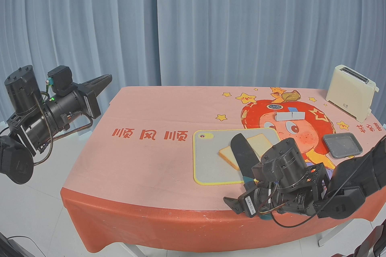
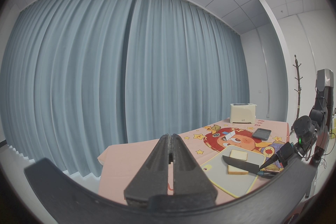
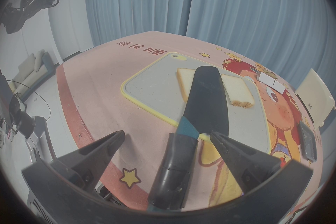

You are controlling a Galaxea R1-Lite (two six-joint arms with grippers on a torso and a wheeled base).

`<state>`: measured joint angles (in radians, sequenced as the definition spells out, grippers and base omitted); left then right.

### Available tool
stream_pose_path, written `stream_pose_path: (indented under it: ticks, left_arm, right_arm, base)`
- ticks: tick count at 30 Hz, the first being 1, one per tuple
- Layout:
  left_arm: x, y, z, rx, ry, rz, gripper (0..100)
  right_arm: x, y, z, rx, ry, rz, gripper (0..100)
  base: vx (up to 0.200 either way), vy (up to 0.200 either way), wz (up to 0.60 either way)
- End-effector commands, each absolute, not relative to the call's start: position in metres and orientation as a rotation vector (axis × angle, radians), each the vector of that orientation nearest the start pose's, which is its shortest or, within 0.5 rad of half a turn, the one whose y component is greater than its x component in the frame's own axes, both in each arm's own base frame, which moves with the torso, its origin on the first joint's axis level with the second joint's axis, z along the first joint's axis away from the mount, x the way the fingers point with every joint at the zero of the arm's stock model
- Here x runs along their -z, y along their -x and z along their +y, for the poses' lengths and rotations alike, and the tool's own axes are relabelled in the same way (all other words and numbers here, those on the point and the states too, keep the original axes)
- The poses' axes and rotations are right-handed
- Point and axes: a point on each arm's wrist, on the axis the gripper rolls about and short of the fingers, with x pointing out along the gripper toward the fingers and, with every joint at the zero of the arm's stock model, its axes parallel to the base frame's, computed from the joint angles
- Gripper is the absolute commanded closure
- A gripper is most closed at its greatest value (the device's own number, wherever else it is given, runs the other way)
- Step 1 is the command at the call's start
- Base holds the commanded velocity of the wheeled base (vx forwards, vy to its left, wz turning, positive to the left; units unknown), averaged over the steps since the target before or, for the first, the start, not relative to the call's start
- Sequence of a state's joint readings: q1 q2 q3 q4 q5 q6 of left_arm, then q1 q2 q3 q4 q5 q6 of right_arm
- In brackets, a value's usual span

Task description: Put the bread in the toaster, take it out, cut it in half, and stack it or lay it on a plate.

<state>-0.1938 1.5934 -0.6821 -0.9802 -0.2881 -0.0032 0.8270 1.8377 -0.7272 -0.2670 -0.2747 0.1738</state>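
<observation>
1. Bread (image 1: 261,142): lies on the cutting board (image 1: 209,163), under the knife (image 1: 243,151) blade; likely soft, light and crumbly, so you should pinch its crust edge gently.
2. Right gripper (image 3: 167,134): at the board's near edge, fingers spread either side of the knife handle.
3. Left gripper (image 2: 170,137): well left of the board, fingers pressed together.

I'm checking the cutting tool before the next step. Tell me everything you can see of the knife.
The knife has a broad, matte black blade with a rounded tip, a teal band at the blade's base and a dark, plastic-looking handle. It lies broad face up across the bread on the cutting board. The blade covers the bread's middle and the handle reaches past the board's near edge. The handle sits between the open fingers of the right gripper, which are not clamped on it.
</observation>
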Motion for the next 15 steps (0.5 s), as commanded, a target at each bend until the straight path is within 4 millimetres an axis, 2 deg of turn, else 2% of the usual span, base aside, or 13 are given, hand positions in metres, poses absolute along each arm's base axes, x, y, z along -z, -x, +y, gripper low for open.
stream_pose_path:
  ticks: [1, 10, 11, 15]
  left_arm:
    - [-0.2143, -0.2687, -0.0595, 0.483, 0.000, -0.066, 100]
    - [-0.2145, -0.2690, -0.0588, 0.485, 0.000, -0.066, 100]
    - [-0.2155, -0.2687, -0.0589, 0.488, 0.001, -0.070, 100]
    - [-0.2154, -0.2687, -0.0589, 0.488, 0.001, -0.069, 100]
  right_arm:
    - [-0.0873, -0.2020, 0.2106, -0.450, 0.287, 0.779, 0]
    - [-0.0836, -0.1992, 0.2114, -0.444, 0.278, 0.799, 0]
    - [-0.0810, -0.1982, 0.2104, -0.444, 0.282, 0.807, 100]
    - [-0.0797, -0.1993, 0.2116, -0.443, 0.278, 0.805, 100]
  base:
    - [0.000, 0.000, 0.00]
    - [0.000, 0.000, 0.00]
    - [0.000, 0.000, 0.00]
    - [0.000, 0.000, 0.00]
